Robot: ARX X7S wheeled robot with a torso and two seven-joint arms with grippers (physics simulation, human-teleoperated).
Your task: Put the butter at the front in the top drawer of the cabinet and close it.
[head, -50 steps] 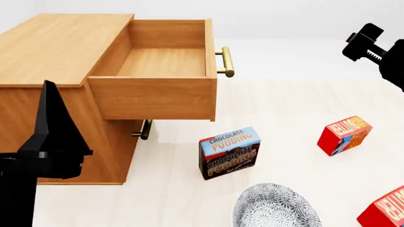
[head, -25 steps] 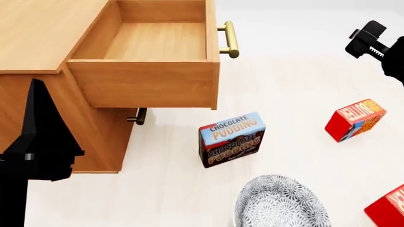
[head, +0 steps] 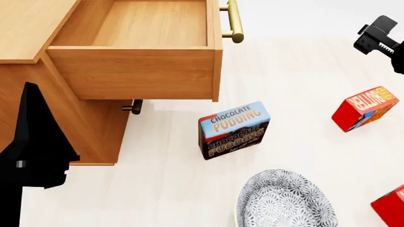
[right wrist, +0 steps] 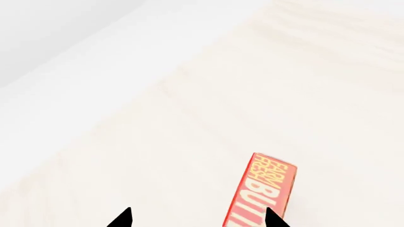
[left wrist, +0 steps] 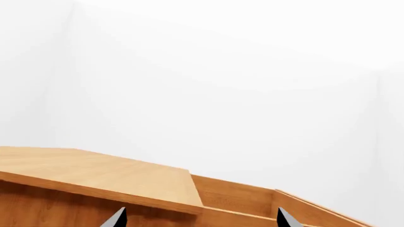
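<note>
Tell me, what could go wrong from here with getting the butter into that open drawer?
1. Two red butter boxes lie out: one farther back, another cut off at the head view's near edge. The robot might take the wrong one.
2. The chocolate pudding box and patterned bowl sit between them and the top drawer; a low carry could knock them.
3. The right gripper holds nothing yet.

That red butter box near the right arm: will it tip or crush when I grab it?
The butter box looks like a stiff, flat-sided carton, so it probably holds shape under a gentle squeeze. It lies flat, so a sideways nudge may slide it. Its printed faces look smooth, possibly slippery for the right tool.
</note>
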